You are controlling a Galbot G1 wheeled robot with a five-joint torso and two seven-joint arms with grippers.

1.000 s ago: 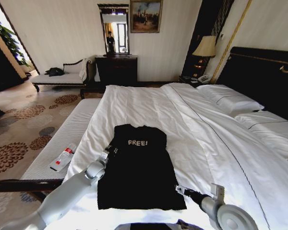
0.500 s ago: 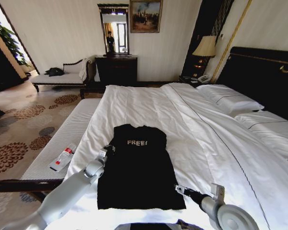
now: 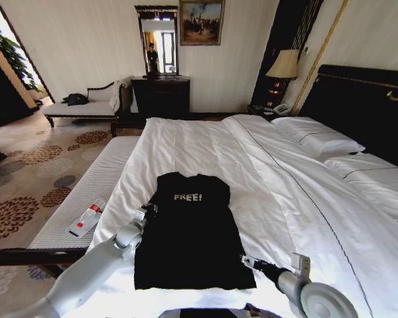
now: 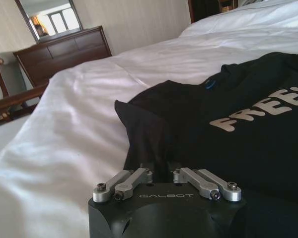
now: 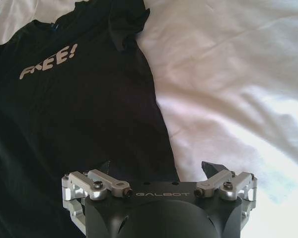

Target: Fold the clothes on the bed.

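walls: pale | floor: floral carpet (image 3: pixel 26 192) | dresser (image 3: pixel 160 96) with mirror (image 3: pixel 157 41) | lamp (image 3: pixel 283 64) lit

A: What carries everything?
B: The bed (image 3: pixel 205 142), white sheets under a white duvet (image 3: pixel 298 199), dark headboard (image 3: pixel 365 99) on the robot's right.
A: What lies on it?
B: The clothes (image 3: pixel 189 228), a black top lettered "FREE!", spread flat near the foot; two white pillows (image 3: pixel 318 139) by the headboard.

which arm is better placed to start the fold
Left, probably. The left gripper is slightly open at the black top near its left sleeve, while the right gripper sits open at the lower right edge.
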